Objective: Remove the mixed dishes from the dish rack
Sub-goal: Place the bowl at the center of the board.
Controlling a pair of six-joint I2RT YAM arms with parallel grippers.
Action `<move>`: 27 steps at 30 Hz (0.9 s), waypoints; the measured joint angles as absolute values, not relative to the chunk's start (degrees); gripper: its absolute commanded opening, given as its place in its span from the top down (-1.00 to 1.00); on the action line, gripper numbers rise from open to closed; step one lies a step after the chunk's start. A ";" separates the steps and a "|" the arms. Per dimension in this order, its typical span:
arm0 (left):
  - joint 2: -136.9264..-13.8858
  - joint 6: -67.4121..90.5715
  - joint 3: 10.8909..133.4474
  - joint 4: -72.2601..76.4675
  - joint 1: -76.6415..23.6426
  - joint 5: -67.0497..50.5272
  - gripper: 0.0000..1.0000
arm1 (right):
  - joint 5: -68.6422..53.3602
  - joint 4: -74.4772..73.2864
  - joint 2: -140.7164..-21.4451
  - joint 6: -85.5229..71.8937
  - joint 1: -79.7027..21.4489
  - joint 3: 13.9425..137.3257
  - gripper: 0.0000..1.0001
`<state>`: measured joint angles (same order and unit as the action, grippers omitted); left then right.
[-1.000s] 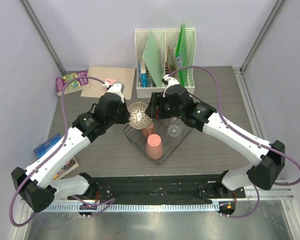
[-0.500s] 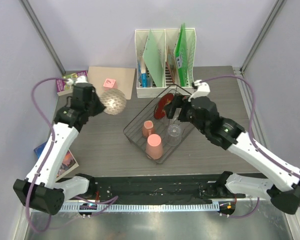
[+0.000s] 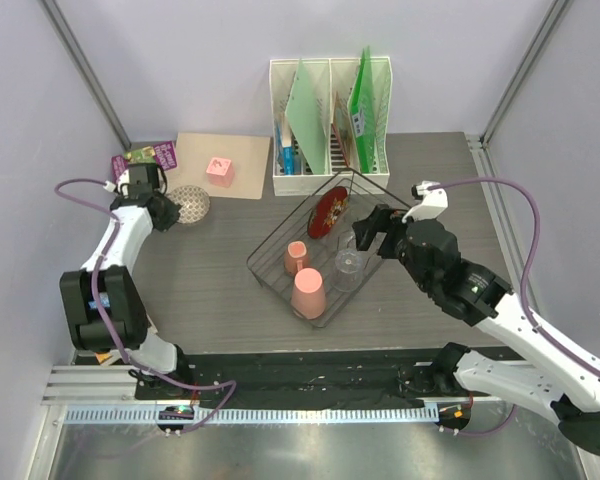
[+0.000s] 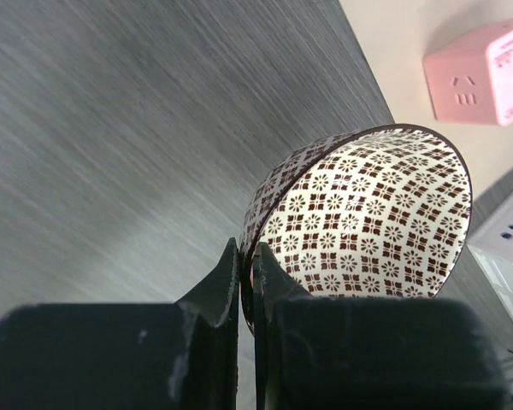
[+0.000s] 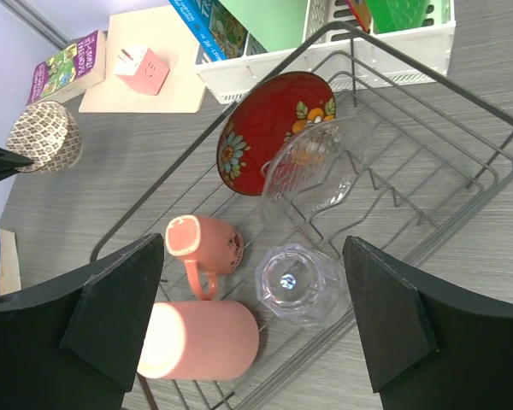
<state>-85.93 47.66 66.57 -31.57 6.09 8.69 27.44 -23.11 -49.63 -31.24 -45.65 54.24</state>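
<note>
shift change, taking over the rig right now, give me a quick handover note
Left claw: shut on the rim of a brown-patterned white bowl, far left over the table.
Right claw: open, empty, over the black wire dish rack.
Done: bowl out.
Left in rack: glossy red round plate, clear drinking glass, clear glass dish, small salmon-pink mug, larger salmon-pink plastic cup.

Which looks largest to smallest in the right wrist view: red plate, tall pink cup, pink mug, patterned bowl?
1. red plate
2. tall pink cup
3. pink mug and patterned bowl: alike; the bowl is farther off, so unranked.
</note>
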 measured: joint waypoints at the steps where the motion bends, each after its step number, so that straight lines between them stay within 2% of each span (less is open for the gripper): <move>1: -87.66 47.57 66.54 -30.63 6.09 8.69 0.99 | 27.64 -23.18 -49.01 -31.03 -45.65 53.69 -0.80; 8: -96.64 46.59 66.61 -24.95 6.09 8.91 1.00 | 29.76 -23.00 -46.28 -29.65 -45.65 52.58 -0.80; 14: -102.19 47.18 67.35 -21.30 6.13 7.40 0.98 | 29.71 -22.70 -50.11 -28.75 -45.65 52.45 -0.81; 15: -102.50 47.40 67.37 -20.97 6.15 7.20 0.90 | 29.71 -22.70 -50.63 -28.67 -45.65 52.40 -0.81; 17: -102.59 47.57 67.40 -20.73 6.13 6.98 0.56 | 29.74 -22.72 -51.53 -28.56 -45.65 52.36 -0.82; 18: -102.59 47.64 67.40 -20.75 6.13 6.98 0.14 | 29.74 -22.70 -51.86 -28.51 -45.65 52.36 -0.82; 20: -102.59 47.27 67.37 -20.93 6.13 6.79 -0.26 | 29.74 -22.68 -52.29 -28.36 -45.65 52.36 -0.85; 21: -102.48 47.51 67.35 -21.02 6.13 6.57 -0.56 | 29.74 -22.65 -52.53 -28.27 -45.65 52.36 -0.86; 24: -100.92 47.81 66.98 -21.52 6.13 6.39 -0.88 | 29.74 -22.20 -53.30 -27.94 -45.65 52.36 -0.99; 27: -96.82 48.05 66.81 -23.64 6.13 6.72 -0.98 | 29.71 -21.93 -54.41 -27.70 -45.65 52.36 -0.99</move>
<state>-96.82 48.05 66.81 -23.64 6.13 6.72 29.71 -21.93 -54.41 -27.70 -45.65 52.36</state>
